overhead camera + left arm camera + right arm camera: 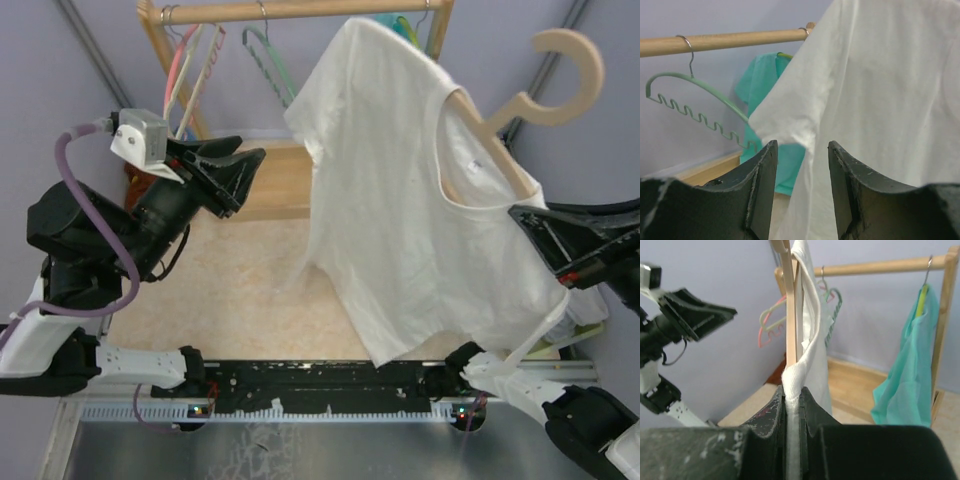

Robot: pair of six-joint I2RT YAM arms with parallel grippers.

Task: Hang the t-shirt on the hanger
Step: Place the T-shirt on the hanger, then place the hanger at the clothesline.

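Lilac walls back a pale table [240,300] in the overhead view. A wooden rail [300,10] crosses the far end, carrying pink hangers [185,65] and a thin green hanger [270,60]. The t-shirt [400,200] hangs in the air over the right half of the scene, draped on the hanger [565,75]. The hanger's big rounded hook juts up and to the right, clear of the collar. Its frame is tilted, and one tan arm shows at the neck opening. The right claw [540,240] meets the garment at its lower shoulder, at the low end of the frame. The left claw [245,180] is raised on the left side and points toward the shirt's sleeve without touching it.

From the left wrist, the left claw's two dark fingers stand apart with nothing between them. The white sleeve hem lies beyond the gap, and the shirt fills the right side. Behind it, the green hanger hooks over the rail, near a teal top [765,85].

From the right wrist, the right claw's fingers are pressed together on a fold of the white fabric. The hanger's tan arm rises out of that fold, with the cloth lying against it. The left claw shows at the left, spread and well apart from the shirt. The teal top hangs from the rail on the right.
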